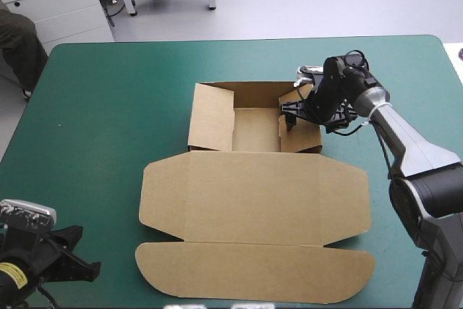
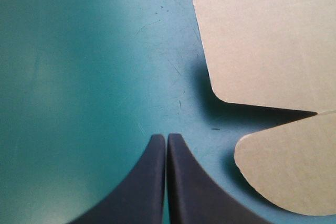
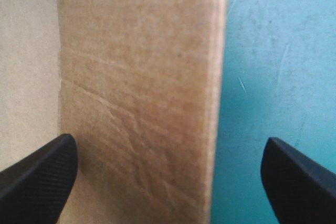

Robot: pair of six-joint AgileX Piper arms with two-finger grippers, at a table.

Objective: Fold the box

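Bright, even light fell from above; the box [image 2: 262, 40] cast soft dark shadows on the teal-green surface [image 2: 79, 77] beneath its rounded flaps

L arm [image 1: 29, 262]: drawn back, low, at the near left corner. L gripper [image 2: 166, 139]: pts fwd and down; both black fingers [image 2: 142, 182] pressed together along their inner edges, forming one pointed arch.

R arm [image 1: 412, 155]: comes in from the near right and reaches fwd; grey forearm slants inward toward centre. Black wrist [image 1: 340, 86]: bent over, turning the gripper in toward the L side and down. R gripper [image 3: 168, 148]: fingers spread wide, tips well apart, bases out toward either side.

L and R grippers are well apart, L at the near left corner, R at the right side of the box.
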